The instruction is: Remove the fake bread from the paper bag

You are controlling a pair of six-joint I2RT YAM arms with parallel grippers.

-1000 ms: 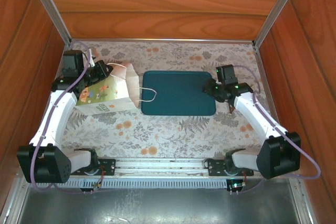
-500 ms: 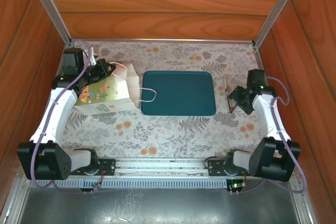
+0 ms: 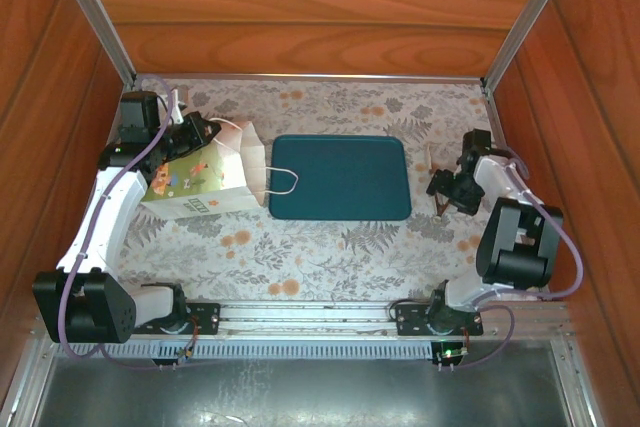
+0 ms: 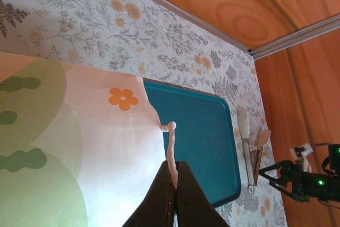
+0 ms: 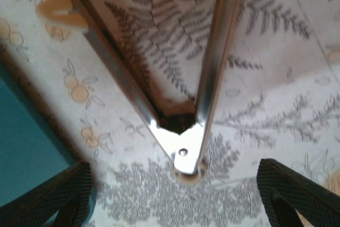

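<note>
Two dark fingers of the left gripper (image 4: 173, 169) are pressed together on a white cord handle (image 4: 171, 142) of the paper bag (image 3: 205, 182), the cord running out from between the tips to its knot at the bag's top edge. The bag sits directly under and just ahead of this gripper, tipped over on the flowered tablecloth (image 3: 330, 247), its green printed panel to the gripper's left and its mouth turned to the gripper's right. What is inside the bag cannot be told. A second cord handle (image 3: 285, 182) loops out from the mouth onto the left edge of a teal tray (image 3: 340, 177), which lies just beside the bag, between the two grippers. Past the tray's right edge lies a pair of metal tongs (image 5: 183, 142). The right gripper (image 5: 172, 198) hangs over them with its fingers (image 5: 50, 198) spread wide, the hinged end of the tongs lying between and just ahead of the fingertips, clear of both, with the two arms running away from the gripper.
</note>
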